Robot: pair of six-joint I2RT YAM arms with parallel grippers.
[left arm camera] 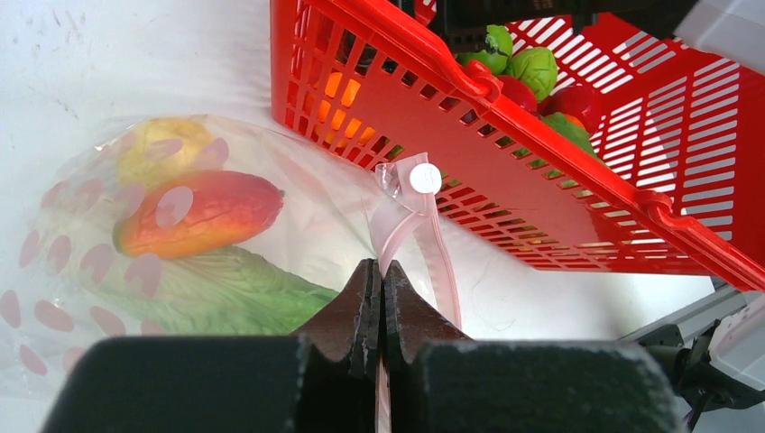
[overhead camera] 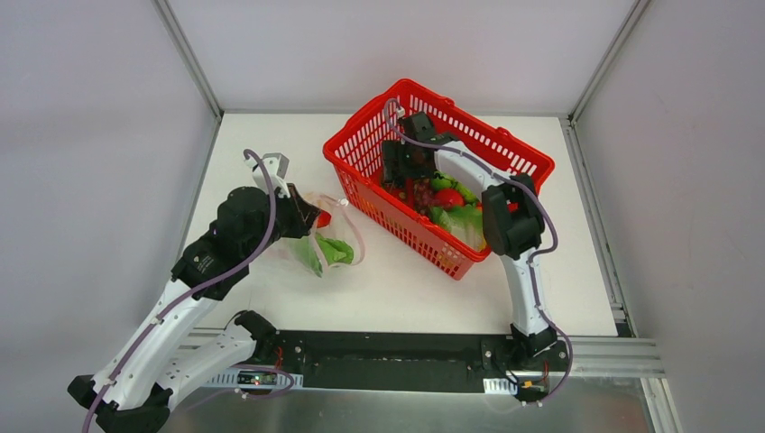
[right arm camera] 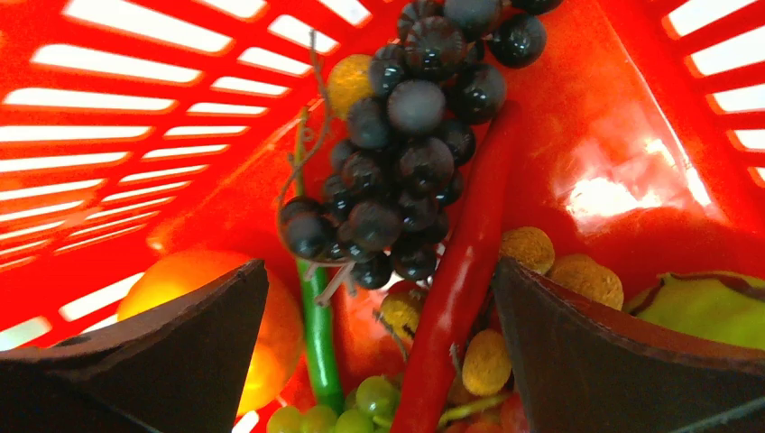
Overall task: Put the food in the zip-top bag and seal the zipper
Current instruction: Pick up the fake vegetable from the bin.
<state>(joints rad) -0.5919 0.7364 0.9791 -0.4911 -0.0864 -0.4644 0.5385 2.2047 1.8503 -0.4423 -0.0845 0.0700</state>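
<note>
- Left tool (left arm camera: 380, 271), jaws pressed together, pinches the pink zipper (left arm camera: 401, 216) at the edge of the bag (left arm camera: 54, 271). A small white round tab (left arm camera: 424, 178) sits on the strip just beyond the fingertips.
- Seen through the clear, pink-spotted plastic are a yellow fruit (left arm camera: 162, 144), a red-orange fruit (left arm camera: 203, 212) at its 5 o'clock, and the green cabbage (left arm camera: 225, 293) at 6 o'clock of that, nearest the tool.
- From above, the bag lies on the white surface (overhead camera: 397, 289) at 8 o'clock of the red basket (overhead camera: 361, 153), near its wall, with the left tool at the bag's 10 o'clock edge.
- Right tool (right arm camera: 379, 271), fingers spread wide and holding nothing, reaches down inside the basket.
- Beneath it lies a bunch of dark grapes (right arm camera: 410, 153), with a red chilli (right arm camera: 460, 271) at their 5 o'clock and an orange (right arm camera: 280, 325) at 8 o'clock, partly hidden by one finger.
</note>
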